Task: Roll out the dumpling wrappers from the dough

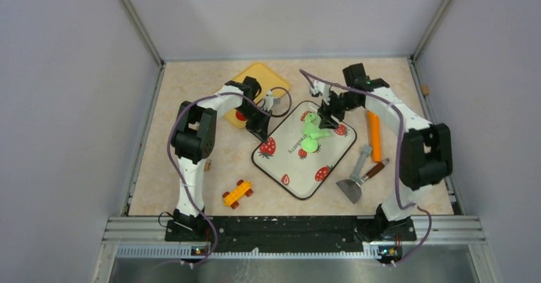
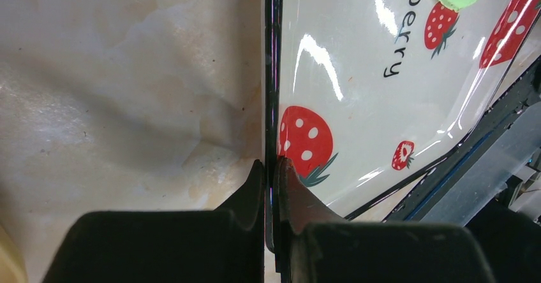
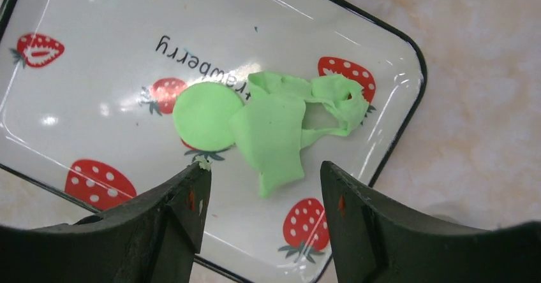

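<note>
The left gripper (image 2: 271, 168) is pinched tight on the thin black rim of the tray (image 2: 357, 104). One dark finger sits outside on the table and the other inside on the glaze, with only the rim between them. The tray is a glossy white rounded rectangle printed with red strawberries and the word "strawberry". It lies askew on the mottled beige table (image 1: 191, 85), which has a stone-like pattern.

The right gripper (image 3: 265, 171) hangs over the tray's far end with its jaws spread wide and nothing between them. A tiny green crumb clings to the tip of one finger (image 3: 185, 200).

Below that gap lies the dough (image 3: 281, 130), a soft, matte, bright green scrap. It is a smooth folded flap at the near side and a stretched, torn loop with a hole towards the tray's corner. Against its edge lies a dumpling wrapper (image 3: 205, 115), a thin, flat, cleanly cut round disc of the same green. Whether the wrapper is tucked under the flap or merely abuts it is hard to say. Both lie inside the tray, near its middle.

On the table beside the tray lie an orange rod (image 1: 374, 136) and a grey scraper (image 1: 353, 184), and nearer the arm bases is a small orange toy car (image 1: 237, 194).
</note>
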`<state>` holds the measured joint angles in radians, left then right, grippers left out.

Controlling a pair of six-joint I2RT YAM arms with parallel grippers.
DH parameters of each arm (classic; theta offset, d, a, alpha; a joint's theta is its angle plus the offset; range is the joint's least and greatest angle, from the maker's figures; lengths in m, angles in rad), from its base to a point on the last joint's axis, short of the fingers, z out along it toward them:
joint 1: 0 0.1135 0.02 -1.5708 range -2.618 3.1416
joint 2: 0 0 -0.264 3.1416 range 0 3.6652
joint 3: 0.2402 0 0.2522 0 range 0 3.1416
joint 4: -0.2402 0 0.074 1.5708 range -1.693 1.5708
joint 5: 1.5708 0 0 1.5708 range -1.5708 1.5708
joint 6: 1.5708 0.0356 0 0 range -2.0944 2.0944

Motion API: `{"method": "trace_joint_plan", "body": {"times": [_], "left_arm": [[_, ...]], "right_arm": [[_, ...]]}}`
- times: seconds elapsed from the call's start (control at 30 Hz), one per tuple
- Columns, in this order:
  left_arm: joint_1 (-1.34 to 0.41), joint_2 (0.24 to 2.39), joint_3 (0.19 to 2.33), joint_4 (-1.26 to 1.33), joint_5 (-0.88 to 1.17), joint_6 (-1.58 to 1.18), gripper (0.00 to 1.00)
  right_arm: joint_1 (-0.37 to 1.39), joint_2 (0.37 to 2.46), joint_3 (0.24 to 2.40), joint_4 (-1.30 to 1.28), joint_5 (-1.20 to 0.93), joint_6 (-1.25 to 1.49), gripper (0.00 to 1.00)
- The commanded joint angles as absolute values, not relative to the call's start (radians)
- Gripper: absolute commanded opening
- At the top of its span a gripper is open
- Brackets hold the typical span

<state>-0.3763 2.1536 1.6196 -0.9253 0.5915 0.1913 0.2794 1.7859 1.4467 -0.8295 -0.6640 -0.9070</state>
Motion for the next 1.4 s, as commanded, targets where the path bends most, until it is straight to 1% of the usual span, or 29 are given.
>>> {"method": "trace_joint_plan", "body": {"times": [0.0, 0.03, 0.07, 0.1, 0.13, 0.23, 0.3, 0.43, 0.5, 0.53, 0.57, 0.6, 0.7, 0.77, 0.83, 1.0, 1.17, 1.37], "left_arm": [[-0.371, 2.143, 1.647, -0.919, 0.631, 0.187, 0.02], [-0.371, 2.14, 1.646, -0.919, 0.633, 0.187, 0.02], [-0.371, 2.14, 1.645, -0.919, 0.634, 0.188, 0.02], [-0.37, 2.14, 1.644, -0.918, 0.636, 0.188, 0.02], [-0.371, 2.14, 1.644, -0.917, 0.637, 0.188, 0.01], [-0.37, 2.144, 1.641, -0.917, 0.643, 0.186, 0.01], [-0.371, 2.144, 1.643, -0.914, 0.645, 0.183, 0.01], [-0.371, 2.146, 1.647, -0.913, 0.643, 0.181, 0.01], [-0.37, 2.146, 1.649, -0.914, 0.644, 0.183, 0.01], [-0.371, 2.146, 1.65, -0.916, 0.647, 0.184, 0.01], [-0.371, 2.145, 1.65, -0.917, 0.647, 0.185, 0.01], [-0.371, 2.143, 1.649, -0.918, 0.648, 0.187, 0.01], [-0.37, 2.14, 1.644, -0.92, 0.648, 0.188, 0.01], [-0.371, 2.137, 1.639, -0.92, 0.649, 0.188, 0.01], [-0.371, 2.135, 1.635, -0.921, 0.649, 0.189, 0.01], [-0.371, 2.13, 1.631, -0.922, 0.644, 0.193, 0.01], [-0.371, 2.123, 1.623, -0.924, 0.64, 0.199, 0.01], [-0.371, 2.125, 1.62, -0.924, 0.643, 0.201, 0.01]], "right_arm": [[0.286, 1.395, 1.14, -0.331, -0.694, -1.012, 0.65], [0.287, 1.308, 0.99, -0.152, -0.691, -1.001, 0.66], [0.292, 1.244, 0.9, -0.01, -0.695, -1.007, 0.69], [0.3, 1.19, 0.84, 0.119, -0.705, -1.015, 0.69], [0.307, 1.159, 0.818, 0.121, -0.723, -1.042, 0.69], [0.329, 1.128, 0.87, -0.086, -0.778, -1.154, 0.68], [0.338, 1.113, 0.885, -0.156, -0.799, -1.183, 0.68], [0.365, 1.063, 0.826, -0.128, -0.777, -1.218, 0.67], [0.369, 1.072, 0.82, -0.14, -0.748, -1.218, 0.67], [0.368, 1.092, 0.837, -0.165, -0.723, -1.212, 0.68], [0.37, 1.128, 0.87, -0.216, -0.684, -1.194, 0.71], [0.372, 1.175, 0.927, -0.289, -0.642, -1.17, 0.73], [0.373, 1.372, 1.137, -0.504, -0.493, -1.0, 0.74], [0.37, 1.514, 1.249, -0.678, -0.461, -0.989, 0.73], [0.368, 1.622, 1.298, -0.768, -0.457, -0.988, 0.77], [0.368, 1.689, 1.245, -0.712, -0.425, -1.009, 0.81], [0.37, 1.726, 1.234, -0.628, -0.358, -1.01, 0.81], [0.37, 1.785, 1.232, -0.584, -0.327, -1.033, 0.82]]}}
